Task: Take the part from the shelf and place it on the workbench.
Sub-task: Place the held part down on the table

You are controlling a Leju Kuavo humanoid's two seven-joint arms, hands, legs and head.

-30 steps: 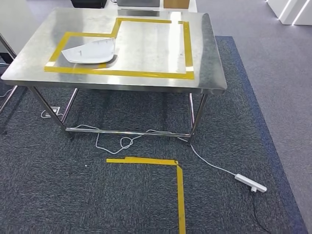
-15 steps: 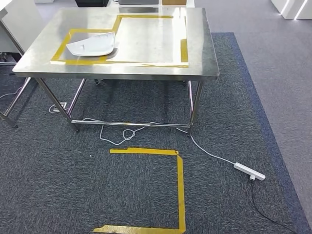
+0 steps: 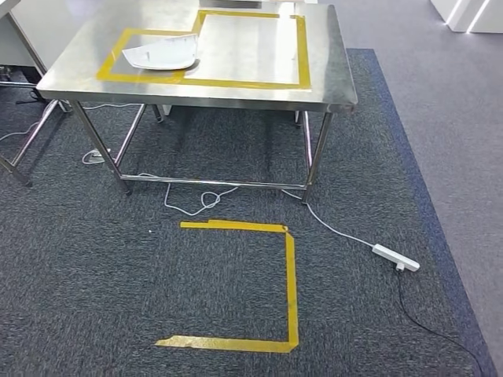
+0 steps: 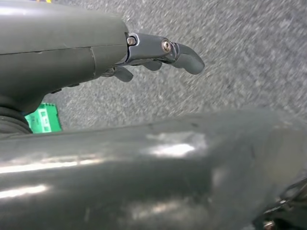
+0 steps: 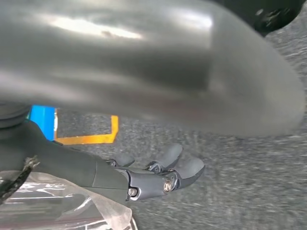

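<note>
The white curved part [image 3: 161,53] lies flat on the steel workbench [image 3: 207,100], at the left end of its yellow-taped outline. My left hand [image 4: 159,52] hangs over dark carpet in the left wrist view, fingers stretched out and apart, holding nothing. In the right wrist view my right hand [image 5: 159,175] also hangs over the carpet, fingers extended with nothing between them. Both hands are far from the part.
A yellow tape outline [image 3: 291,283] marks the carpet in front of the workbench. A white power strip [image 3: 395,258] and its white cable [image 3: 201,200] lie on the floor by the table legs. Another table's leg [image 3: 18,165] stands at the left.
The whole picture has shifted: the camera moved, so the workbench sits higher and farther off, and more of the floor tape outline shows. The part lies as before.
</note>
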